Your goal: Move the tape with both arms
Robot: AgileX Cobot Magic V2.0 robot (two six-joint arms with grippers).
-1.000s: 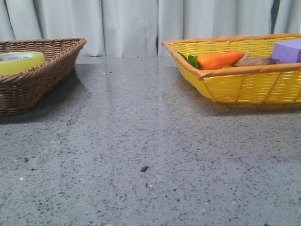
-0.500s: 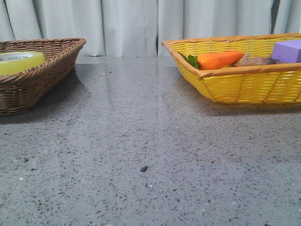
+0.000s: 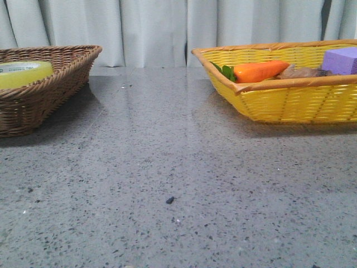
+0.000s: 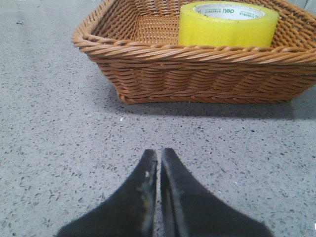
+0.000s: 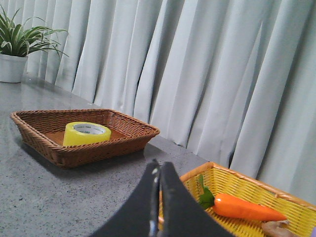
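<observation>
Tape [image 3: 22, 72], a yellow roll, is seen lying flat inside the brown wicker basket [image 3: 61, 84] at the left of the table [image 3: 167, 167]. The left pincer [image 4: 159, 154] is held together, empty, just short of that basket. The yellow basket [image 3: 290, 103] at the right is found holding a carrot [image 3: 259, 70] and a purple block [image 3: 341, 59]; the right pincer [image 5: 159, 170] is likewise pressed together, empty. Either a pending pickup or a completed delivery is fitted.

The front camera sits low, near the table [image 3: 167, 167], facing the far curtain [image 3: 156, 30] between the brown basket [image 3: 61, 78] on the left and the yellow basket [image 3: 279, 97] on the right. The left wrist camera skims the table, close to the brown basket. The right wrist camera rides higher, sharing both baskets and curtain.
</observation>
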